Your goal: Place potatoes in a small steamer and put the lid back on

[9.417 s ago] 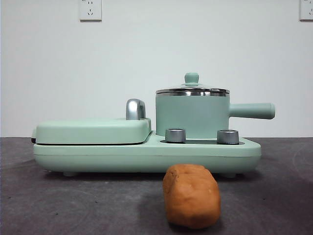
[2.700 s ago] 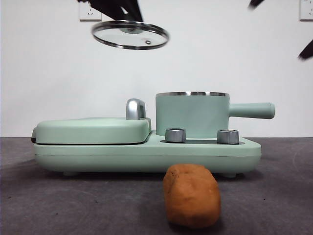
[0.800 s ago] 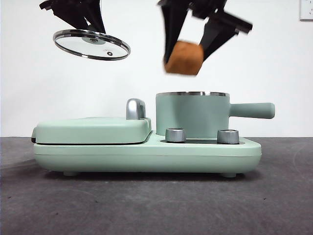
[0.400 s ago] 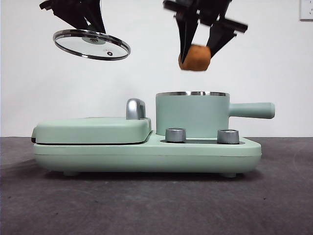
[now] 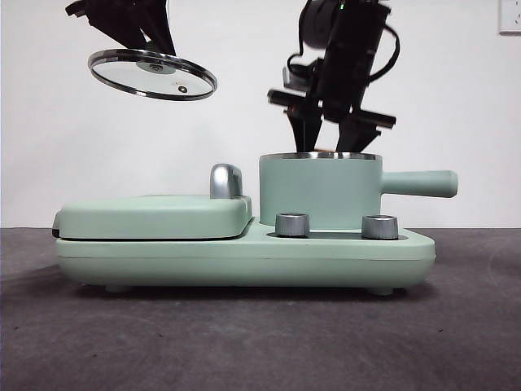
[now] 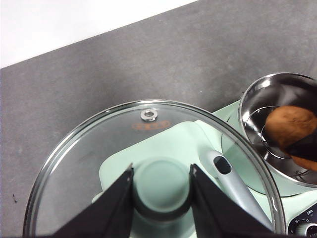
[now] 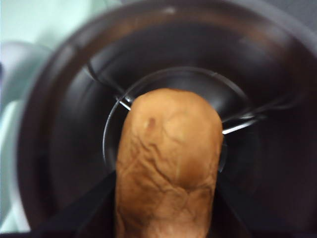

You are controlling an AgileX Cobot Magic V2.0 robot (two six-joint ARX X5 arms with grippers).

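Potato (image 7: 168, 163) hangs end-down between the right gripper's (image 5: 328, 137) two jaws, which clamp its sides, its long axis roughly in line with the open mouth of the small steamer (image 5: 319, 192), its free end pointing at the wire rack (image 7: 233, 129) on the pot floor. The coming release likely turns on that alignment. The left gripper (image 6: 161, 191) clasps the knob of the glass lid (image 6: 89, 144), up beside the pot over the griddle cover (image 5: 155, 217).

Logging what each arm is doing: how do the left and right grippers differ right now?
The left gripper holds the lid by its knob, high above the griddle cover; the right gripper grips the potato, its jaws reaching into the steamer. Both are shut on their loads.
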